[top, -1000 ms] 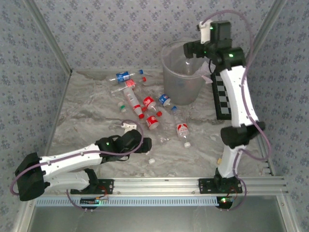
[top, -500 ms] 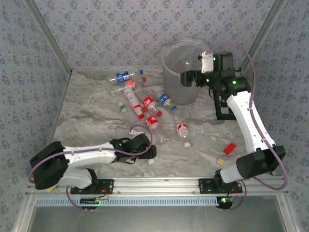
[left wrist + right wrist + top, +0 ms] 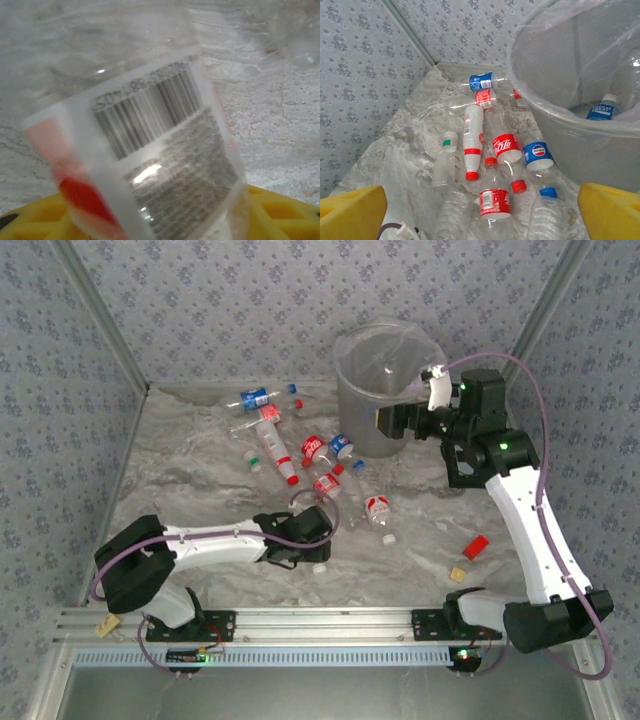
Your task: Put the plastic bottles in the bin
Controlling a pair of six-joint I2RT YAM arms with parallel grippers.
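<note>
Marbled surface: plastic bottles lie scattered before the bin at its far edge. Left end effector straddles one bottle (clamped? cannot tell); right end effector gapes, released, beside the bin.

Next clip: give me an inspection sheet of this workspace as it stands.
Surface: marbled grey table cover.
Job's things: plastic bottles lying clustered left of the bin; one blue-labelled bottle inside it.
Clutter: red block and yellow block on the cover's right side.
Grippers: left gripper low at a barcode-labelled bottle, grip unclear; right gripper open, empty, beside the bin.
Cables: purple cables looped along both arms.
Surroundings: patterned walls, metal rail at the near edge.
</note>
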